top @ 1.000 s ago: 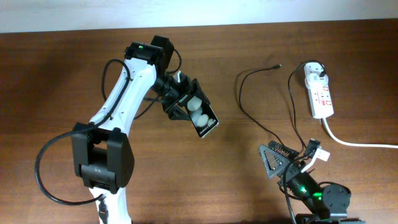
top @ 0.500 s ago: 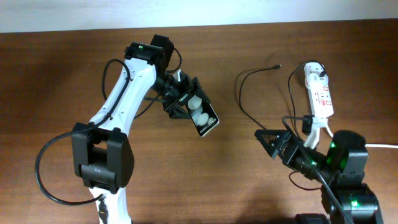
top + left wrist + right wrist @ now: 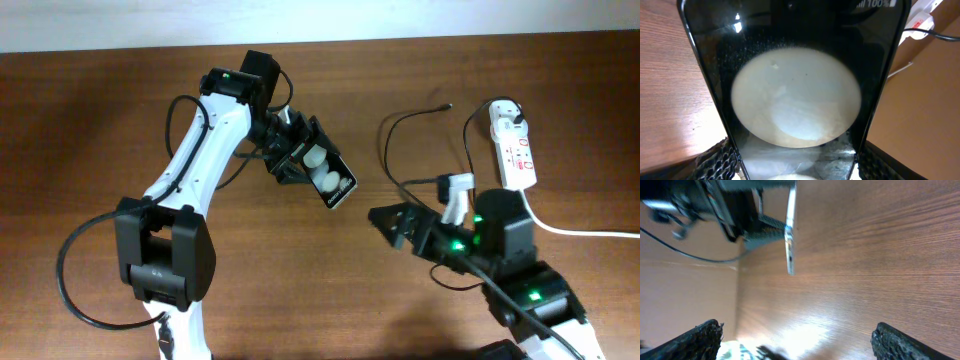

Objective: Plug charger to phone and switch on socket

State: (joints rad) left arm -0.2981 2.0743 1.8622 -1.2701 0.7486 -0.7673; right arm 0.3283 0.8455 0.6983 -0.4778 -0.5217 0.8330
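My left gripper (image 3: pixel 300 158) is shut on the phone (image 3: pixel 331 180), a black slab with two white round spots, and holds it tilted above the table. The phone's glossy face (image 3: pixel 795 95) fills the left wrist view. In the right wrist view the phone shows edge-on (image 3: pixel 790 235). My right gripper (image 3: pixel 392 222) is open and empty, right of the phone and pointing toward it. The charger (image 3: pixel 392 150), a thin black cable, loops on the table with its plug tip (image 3: pixel 446 105) near the back. It runs to a white adapter (image 3: pixel 510 115) on the socket (image 3: pixel 514 148), a white power strip at the right.
The strip's thick white cord (image 3: pixel 580 230) runs off to the right edge. The left arm (image 3: pixel 195 170) reaches across the table's left half. The right arm's base (image 3: pixel 525 290) sits at the front right. Bare wood (image 3: pixel 100 120) lies at the far left.
My right arm has swung up and left from the front edge toward the phone. My left gripper has shifted the phone slightly toward the back.
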